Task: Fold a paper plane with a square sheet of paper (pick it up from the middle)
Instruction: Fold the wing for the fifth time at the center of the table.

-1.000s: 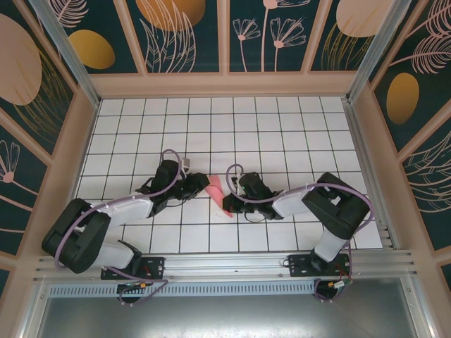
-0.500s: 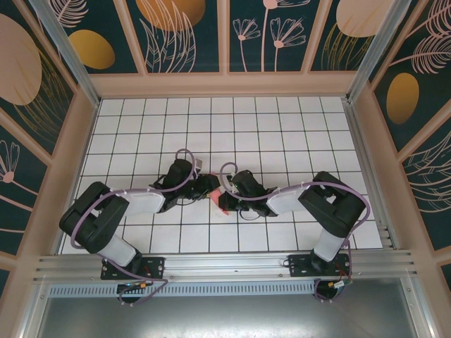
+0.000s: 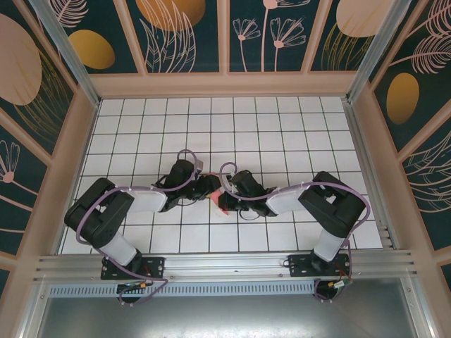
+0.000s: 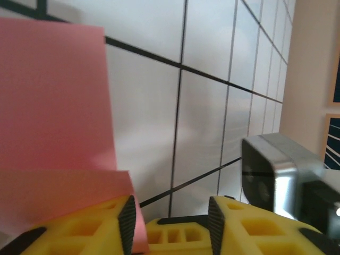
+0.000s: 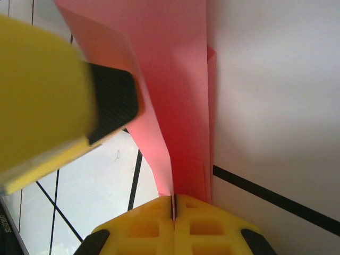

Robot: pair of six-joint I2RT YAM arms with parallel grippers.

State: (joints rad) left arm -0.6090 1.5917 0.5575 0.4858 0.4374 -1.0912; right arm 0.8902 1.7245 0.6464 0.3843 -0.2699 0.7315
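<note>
Since a second ago, drawn rightward across the white, black-lined grid table (image 3: 282,134): the left gripper (image 3: 208,190), its black arm (image 3: 134,204) swung in over the near tiles, now nose to nose with the right gripper (image 3: 227,195) just left of the table's middle. From above, far less showing than before of the thin salmon-pink folded sheet of paper (image 3: 221,205): just a small wedge poking out toward the near edge, below the two meeting grippers. From the right wrist: right gripper (image 5: 173,197) with yellow fingers (image 5: 212,228) pressed flat together, clenched on the sheet of paper (image 5: 175,79) at its fold, the pink layers rising away from the jaws as a narrow creased strip and one loose flap bowing out to the left. On that flap's outer side, the black pad (image 5: 114,101) of a blurred yellow finger of the left gripper; touching or just beside, cannot tell. From the left wrist: left gripper (image 4: 171,202) released, its two yellow fingers (image 4: 79,231) standing apart with a clear gap between them. Sheet of paper (image 4: 53,106) spread over the upper left of that view, one lower corner overlapping the inner edge of one finger. Beyond, gridded tabletop, and a grey metallic block (image 4: 273,164) at the right, close above the other finger.
</note>
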